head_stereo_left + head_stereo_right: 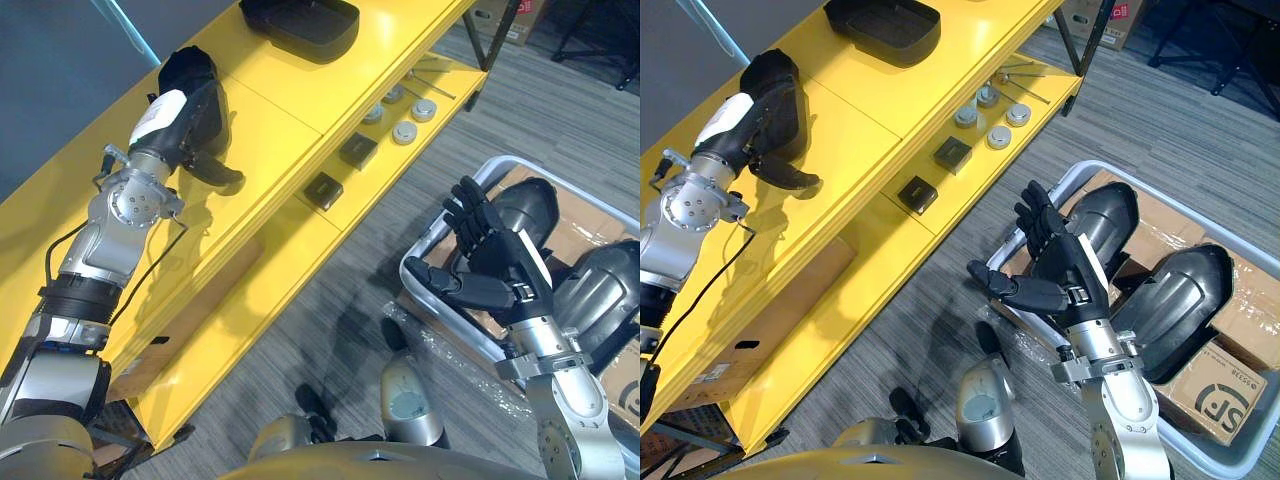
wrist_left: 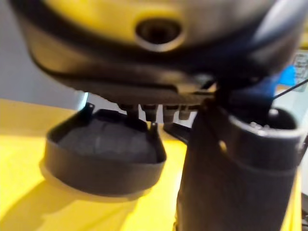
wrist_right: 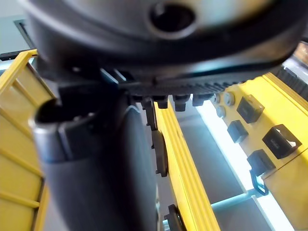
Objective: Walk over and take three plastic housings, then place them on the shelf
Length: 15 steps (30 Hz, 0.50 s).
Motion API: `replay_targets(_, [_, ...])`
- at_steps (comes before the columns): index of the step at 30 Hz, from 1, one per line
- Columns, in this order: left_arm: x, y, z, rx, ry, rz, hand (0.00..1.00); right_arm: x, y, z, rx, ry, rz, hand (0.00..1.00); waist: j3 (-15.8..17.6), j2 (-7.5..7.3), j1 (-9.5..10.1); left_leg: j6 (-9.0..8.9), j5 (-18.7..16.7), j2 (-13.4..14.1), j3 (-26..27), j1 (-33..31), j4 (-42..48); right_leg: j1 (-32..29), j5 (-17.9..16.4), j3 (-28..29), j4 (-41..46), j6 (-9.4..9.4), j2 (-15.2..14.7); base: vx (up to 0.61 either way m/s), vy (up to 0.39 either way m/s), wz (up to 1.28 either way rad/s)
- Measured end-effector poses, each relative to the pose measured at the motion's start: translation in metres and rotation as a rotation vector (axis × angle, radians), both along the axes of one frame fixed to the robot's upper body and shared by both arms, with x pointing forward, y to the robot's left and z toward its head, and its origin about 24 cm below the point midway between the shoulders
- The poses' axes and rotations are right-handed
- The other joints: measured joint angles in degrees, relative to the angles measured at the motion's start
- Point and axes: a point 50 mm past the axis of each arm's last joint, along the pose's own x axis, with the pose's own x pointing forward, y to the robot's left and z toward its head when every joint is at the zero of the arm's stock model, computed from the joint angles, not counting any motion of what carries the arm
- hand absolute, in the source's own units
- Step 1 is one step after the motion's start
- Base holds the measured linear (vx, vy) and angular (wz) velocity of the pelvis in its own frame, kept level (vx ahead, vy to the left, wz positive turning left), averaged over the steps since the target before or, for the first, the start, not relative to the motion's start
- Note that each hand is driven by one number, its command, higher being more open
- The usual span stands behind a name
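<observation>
On the yellow shelf's top board (image 1: pixel 280 100) sits a black plastic housing (image 1: pixel 190 68) (image 2: pixel 103 144). My left hand (image 1: pixel 185 120) lies just behind it, fingers straight at its rim and thumb (image 2: pixel 231 173) out to the side, open. A second housing (image 1: pixel 300 25) lies farther along the same board. Two more dark housings (image 1: pixel 530 205) (image 1: pixel 600 290) rest in a grey bin (image 1: pixel 440 240) on the floor. Above the bin's near edge my right hand (image 1: pixel 490 260) hovers open with its fingers spread and nothing in it.
The shelf's lower board carries small black boxes (image 1: pixel 323 190) (image 1: pixel 358 150) and round metal discs (image 1: pixel 405 130). A flat cardboard box (image 1: pixel 190 320) lies under the top board. Cardboard boxes (image 1: pixel 1220 390) sit in the bin. Grey carpet (image 1: pixel 330 300) runs between shelf and bin.
</observation>
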Motion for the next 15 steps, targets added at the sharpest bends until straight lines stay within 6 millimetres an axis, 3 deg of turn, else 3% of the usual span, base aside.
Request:
replay_targets(11, [0.002, 0.023, -0.007, 0.018, -0.025, 0.201, 1.0, 0.0, 0.016, -0.01, 0.051, 0.041, 0.068, 1.0, -0.71, -2.27, -0.6, 0.06, -0.11, -0.02, 0.32, -0.38, 0.31, 0.0, 0.48, 0.37, -0.78, 0.38, -0.12, 0.0, 0.0, 0.0])
replay_targets(12, [0.002, 0.023, -0.007, 0.021, -0.023, 0.206, 0.0, 0.0, 0.017, -0.013, 0.055, 0.055, 0.069, 1.0, -0.78, -2.49, -0.6, 0.06, -0.1, 0.01, 0.28, -0.39, 0.32, -0.01, 0.49, 0.32, -0.78, 0.37, -0.11, 0.0, 0.0, 0.0])
replay_targets(15, [0.003, 0.023, -0.004, 0.051, -0.021, 0.208, 0.0, 0.0, 0.018, -0.018, 0.064, 0.074, 0.069, 1.0, -0.85, -2.81, -0.5, 0.06, -0.1, 0.02, 0.18, -0.47, 0.35, -0.01, 0.5, 0.2, -0.77, 0.37, -0.14, 0.0, 0.0, 0.0])
